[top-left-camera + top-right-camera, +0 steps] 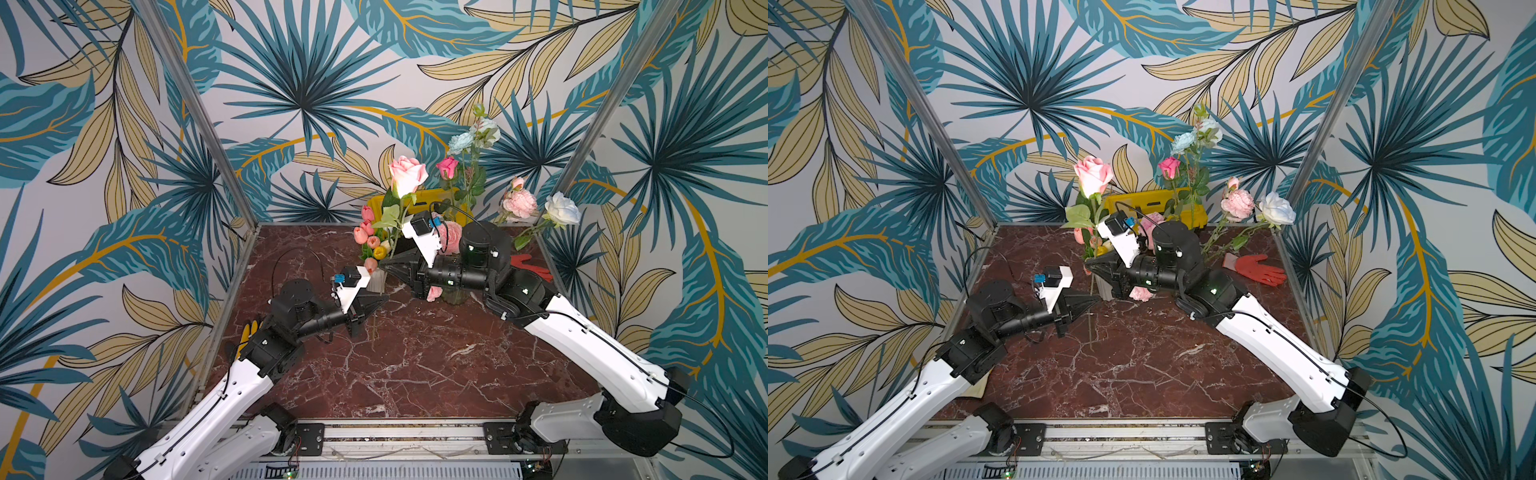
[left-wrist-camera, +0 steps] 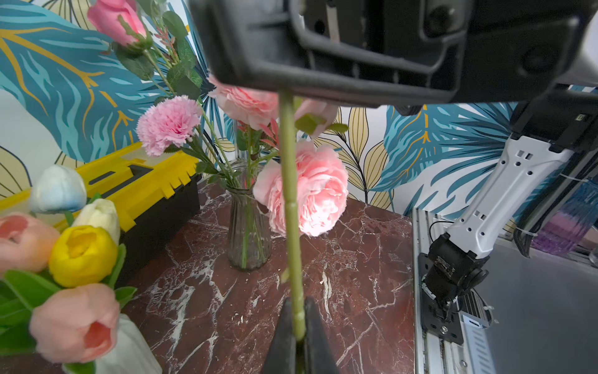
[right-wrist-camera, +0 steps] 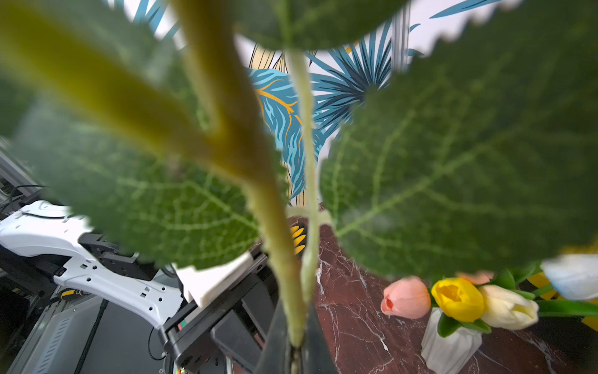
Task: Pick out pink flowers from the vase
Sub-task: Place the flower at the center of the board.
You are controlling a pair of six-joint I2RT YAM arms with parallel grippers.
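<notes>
Both pincers are clenched on the one stem (image 2: pixel 289 181) of the pale pink rose (image 1: pixel 407 174), the right pincer (image 3: pixel 294 323) high and the left pincer (image 2: pixel 299 311) low. The rose stands upright over the surface (image 1: pixel 415 365), clear of the glass vase (image 2: pixel 247 233). If the arms move out of step, the stem may bend or slip. Held low alone, the top-heavy bloom could swing into the tulips (image 2: pixel 82 255).

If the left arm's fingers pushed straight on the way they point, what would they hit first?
Probably the big pale pink peony drooping beside the glass vase, though depth is hard to judge.
</notes>
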